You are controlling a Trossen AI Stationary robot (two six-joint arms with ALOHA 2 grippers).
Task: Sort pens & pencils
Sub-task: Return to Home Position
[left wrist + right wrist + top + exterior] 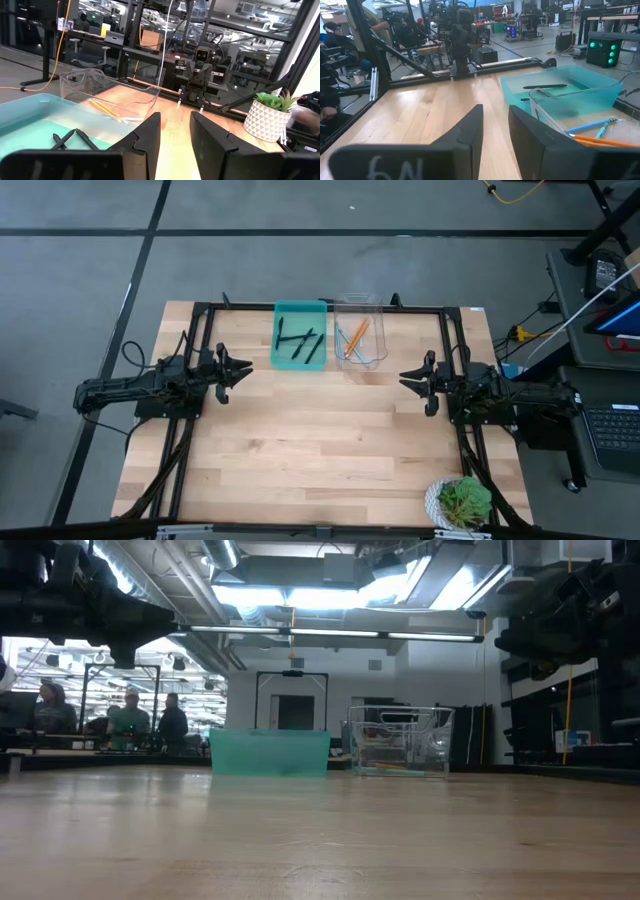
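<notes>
You've got the thin black stick pens (300,340) in the teal plastic bin (300,307), upper centre of frame. Orange & light-blue pencils (352,338) sit in the clear plastic bin (372,302) just right of it. Left gripper (243,370) mid-left, right gripper (408,377) mid-right, both w/ fingers apart over the light wooden table (320,440). Green potted plant (462,502) bottom right.

loads of bare table (320,450) on the near side of the teal bin (300,337), easy to pass through. clear bin (360,332) stands just right of the teal bin with only a narrow gap between them, and a black frame rail (245,306) runs right behind both. left gripper (240,372) hangs off the teal bin's near left corner, right gripper (410,377) farther off past the clear bin, both up off the wood. plant (462,502) is way off at the near right corner.
</notes>
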